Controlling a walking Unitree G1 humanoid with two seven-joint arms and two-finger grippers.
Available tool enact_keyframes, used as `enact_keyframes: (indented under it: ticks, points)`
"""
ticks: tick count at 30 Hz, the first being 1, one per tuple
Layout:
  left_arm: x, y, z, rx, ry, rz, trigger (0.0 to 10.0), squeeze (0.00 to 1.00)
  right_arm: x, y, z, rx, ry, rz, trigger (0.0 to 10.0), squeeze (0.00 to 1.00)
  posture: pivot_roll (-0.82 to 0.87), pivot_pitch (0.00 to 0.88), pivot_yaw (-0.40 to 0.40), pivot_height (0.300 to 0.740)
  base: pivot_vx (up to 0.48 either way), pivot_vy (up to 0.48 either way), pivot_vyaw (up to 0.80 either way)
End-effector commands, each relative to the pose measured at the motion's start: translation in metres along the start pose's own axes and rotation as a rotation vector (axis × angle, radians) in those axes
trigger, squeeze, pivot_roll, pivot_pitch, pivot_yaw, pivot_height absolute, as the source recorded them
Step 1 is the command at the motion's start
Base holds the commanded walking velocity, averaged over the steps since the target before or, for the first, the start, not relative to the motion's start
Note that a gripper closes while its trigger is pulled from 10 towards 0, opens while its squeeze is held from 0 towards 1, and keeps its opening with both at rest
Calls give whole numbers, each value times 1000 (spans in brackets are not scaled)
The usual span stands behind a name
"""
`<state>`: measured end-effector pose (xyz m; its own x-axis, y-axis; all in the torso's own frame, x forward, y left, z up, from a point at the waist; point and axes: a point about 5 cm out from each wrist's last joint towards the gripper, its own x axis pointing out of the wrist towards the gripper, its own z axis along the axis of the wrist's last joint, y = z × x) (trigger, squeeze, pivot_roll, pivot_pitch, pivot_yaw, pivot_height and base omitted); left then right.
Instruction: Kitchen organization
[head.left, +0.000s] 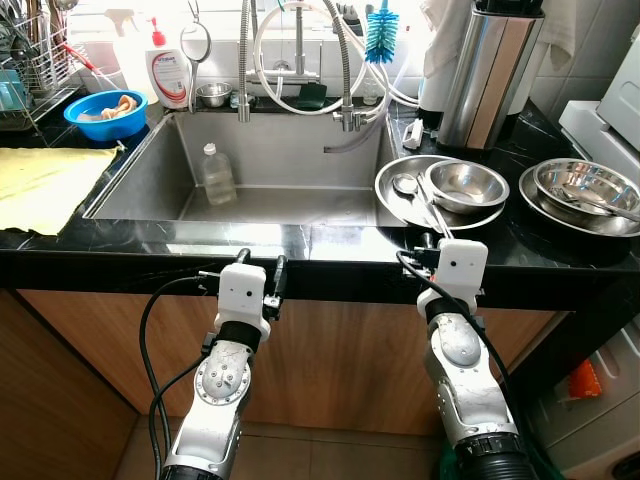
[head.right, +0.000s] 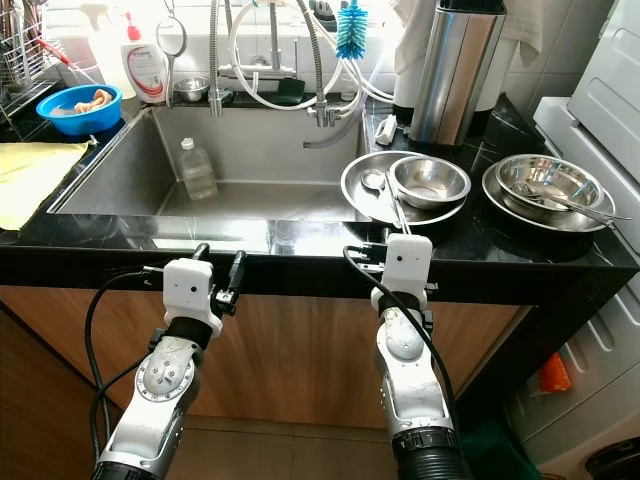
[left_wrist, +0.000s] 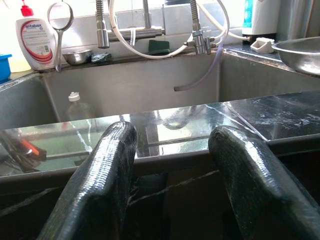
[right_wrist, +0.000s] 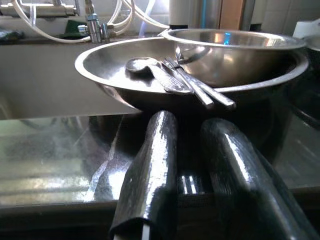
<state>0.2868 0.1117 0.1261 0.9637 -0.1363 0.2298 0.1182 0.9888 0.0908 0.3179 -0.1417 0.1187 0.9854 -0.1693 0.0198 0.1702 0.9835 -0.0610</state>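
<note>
A wide steel dish (head.left: 392, 207) sits on the black counter right of the sink (head.left: 150, 170), holding a smaller steel bowl (head.left: 467, 183) and some spoons (right_wrist: 170, 75). Two more nested steel bowls (head.left: 585, 185) with a utensil lie further right. Inside the sink stands a clear plastic bottle (head.left: 217, 175). My left gripper (head.left: 262, 262) is held open and empty at the counter's front edge, before the sink. The right gripper (right_wrist: 192, 125) is shut with nothing in it, level with the counter edge just short of the wide dish.
A blue bowl (head.left: 105, 110), a soap bottle (head.left: 168, 70) and a dish rack (head.left: 30, 60) stand at the back left, above a yellow cloth (head.left: 40, 180). Behind the dishes rises a tall steel canister (head.left: 480, 75). The faucet and hoses (head.left: 300, 60) hang over the sink.
</note>
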Motion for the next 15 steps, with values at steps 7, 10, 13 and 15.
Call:
enact_keyframes:
  ticks: [7,10,13,15]
  points:
    - [-4,-3,-6,-3,35,-13,10000,0,-4,-6,2,-1,0,-59,10000,0,-85,0,5,740,0,0,0]
    - [-4,-3,-6,-3,36,-12,10000,0,-6,-8,4,-8,-13,-96,10000,0,-81,0,4,740,0,0,0]
    - [-5,-2,-6,-1,36,-11,10000,0,-8,-9,5,-7,-18,-104,10000,0,-82,0,5,740,0,0,0]
    - [-4,-2,-6,-2,36,-11,10000,0,-8,-8,6,-4,-21,-99,10000,0,-85,0,7,740,0,0,0]
